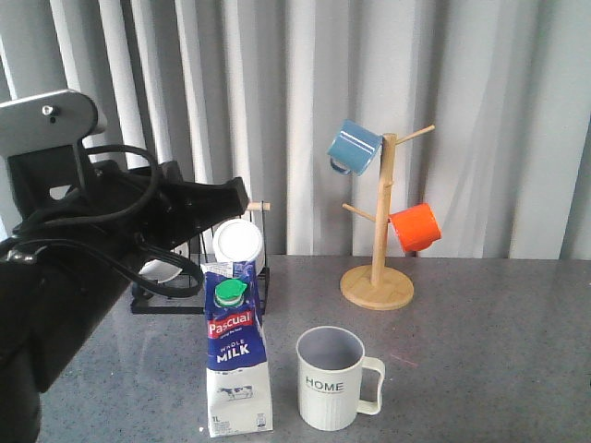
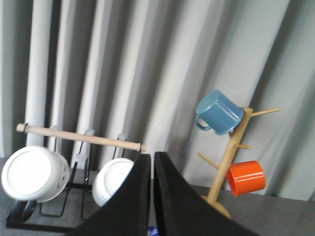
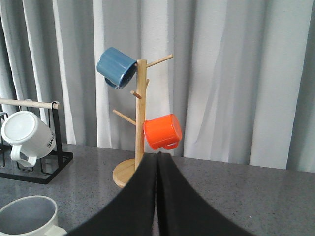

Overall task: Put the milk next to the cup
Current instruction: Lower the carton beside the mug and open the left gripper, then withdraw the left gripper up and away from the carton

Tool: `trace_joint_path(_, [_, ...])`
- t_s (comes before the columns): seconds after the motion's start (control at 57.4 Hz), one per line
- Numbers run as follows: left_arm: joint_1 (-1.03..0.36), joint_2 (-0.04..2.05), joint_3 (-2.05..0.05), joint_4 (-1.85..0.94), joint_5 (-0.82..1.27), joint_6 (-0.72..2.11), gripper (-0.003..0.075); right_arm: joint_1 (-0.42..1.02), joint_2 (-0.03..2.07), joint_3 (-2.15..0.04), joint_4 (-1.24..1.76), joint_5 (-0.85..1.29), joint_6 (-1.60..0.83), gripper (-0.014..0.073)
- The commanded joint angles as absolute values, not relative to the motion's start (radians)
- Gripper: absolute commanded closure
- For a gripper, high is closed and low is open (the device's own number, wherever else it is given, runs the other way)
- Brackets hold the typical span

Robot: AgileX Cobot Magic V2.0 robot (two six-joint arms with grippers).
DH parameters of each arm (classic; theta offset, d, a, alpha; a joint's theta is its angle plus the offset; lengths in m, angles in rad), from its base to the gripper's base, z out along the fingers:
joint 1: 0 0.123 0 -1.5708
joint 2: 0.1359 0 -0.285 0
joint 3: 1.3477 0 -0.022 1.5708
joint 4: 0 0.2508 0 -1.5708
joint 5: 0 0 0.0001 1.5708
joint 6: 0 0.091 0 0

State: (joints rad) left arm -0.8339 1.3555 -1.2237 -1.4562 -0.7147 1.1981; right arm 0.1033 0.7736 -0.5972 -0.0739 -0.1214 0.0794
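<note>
Front view: milk point(image 1: 238, 365) reads "DAIRY MILK"; cup point(image 1: 332, 377) reads "HOME". Carton stands upright near the table's point(image 1: 489, 351) front edge, long axis vertical, label facing the camera, green cap point(image 1: 228, 293) on top. Cup sits just right of it, apart, handle pointing right. Grey speckled tabletop, grey curtain point(image 1: 480, 101) behind. Left gripper point(image 2: 152, 196) and right gripper point(image 3: 157, 196): fingers pressed together, holding nothing.
</note>
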Motion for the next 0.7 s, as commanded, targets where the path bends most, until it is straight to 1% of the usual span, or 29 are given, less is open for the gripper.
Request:
trace_joint_path(0.0, [-0.84,1.311,-1.273,-1.29,-0.577,1.156,0.0727,0.097,0.771,-0.625,-0.083,-0.192,0.076,0.0602])
trace_joint_path(0.139, [-0.84,1.312,-1.329,-1.135,-0.271,1.155,0.0727,0.097,0.771,-0.625,-0.083,-0.19,0.076,0.0602])
trace_joint_path(0.244, [-0.84,1.312,-1.326,-1.12,-0.132,1.146,0.0727,0.097,0.771,-0.625,-0.083,-0.19,0.076,0.0602])
trace_joint_path(0.296, [-0.84,1.311,-1.308,-1.073,-0.1,1.101,0.0727,0.097,0.771,-0.625,-0.083,-0.19,0.076,0.0602])
trace_joint_path(0.384, [-0.84,1.289,-1.238,-0.856,-0.082,0.904,0.0727,0.097,0.771,-0.625,-0.083,-0.19,0.076,0.0602])
trace_joint_path(0.471, [-0.836,1.243,-1.114,-0.527,-0.125,0.561,0.0727,0.097,0.771,-0.625,-0.083,-0.189,0.076,0.0602])
trace_joint_path(0.54, [-0.807,1.196,-1.01,-0.29,-0.167,0.308,0.0727,0.097,0.771,-0.625,-0.083,-0.189,0.076,0.0602])
trace_joint_path(0.628, [-0.754,1.128,-0.898,-0.09,-0.152,0.077,0.0727,0.097,0.771,-0.625,-0.083,-0.189,0.076,0.0602])
trace_joint_path(0.68, [-0.718,1.073,-0.832,-0.03,-0.123,-0.023,0.0727,0.097,0.771,-0.625,-0.083,-0.189,0.076,0.0602])
